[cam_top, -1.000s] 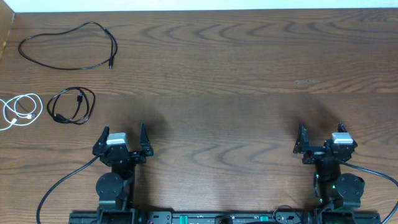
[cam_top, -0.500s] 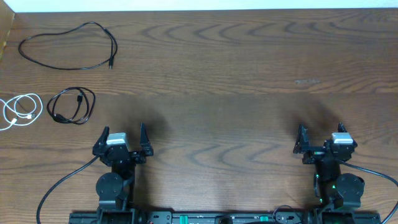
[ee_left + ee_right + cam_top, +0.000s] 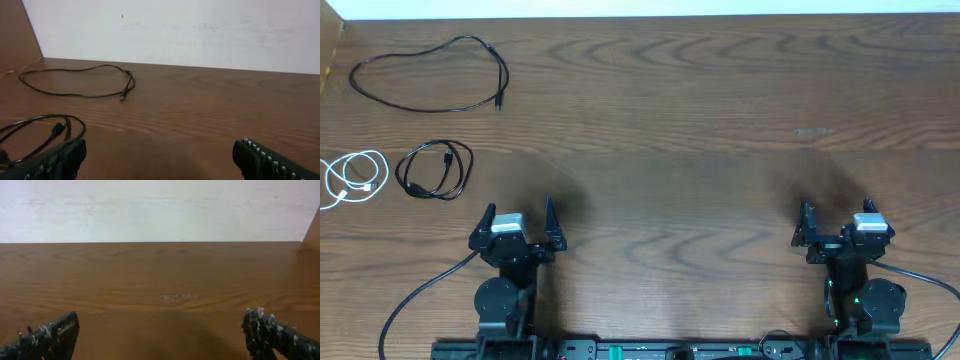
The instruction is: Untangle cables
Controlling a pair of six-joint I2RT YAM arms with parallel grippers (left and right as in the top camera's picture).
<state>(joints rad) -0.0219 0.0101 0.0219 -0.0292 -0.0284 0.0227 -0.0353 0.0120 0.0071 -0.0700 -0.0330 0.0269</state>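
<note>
Three cables lie apart at the table's far left. A black cable (image 3: 430, 75) makes a wide open loop at the back; it also shows in the left wrist view (image 3: 80, 82). A second black cable (image 3: 435, 170) is coiled small, also seen at the left wrist view's lower left (image 3: 45, 127). A white cable (image 3: 350, 178) is coiled at the left edge. My left gripper (image 3: 515, 225) is open and empty, near the front edge, right of the coils. My right gripper (image 3: 835, 222) is open and empty at the front right; no cable shows in its wrist view.
A white wall (image 3: 175, 30) bounds the table at the back. A small pale scuff (image 3: 813, 131) marks the wood at right. Thin black wires run from the grippers back along the arms' outer sides.
</note>
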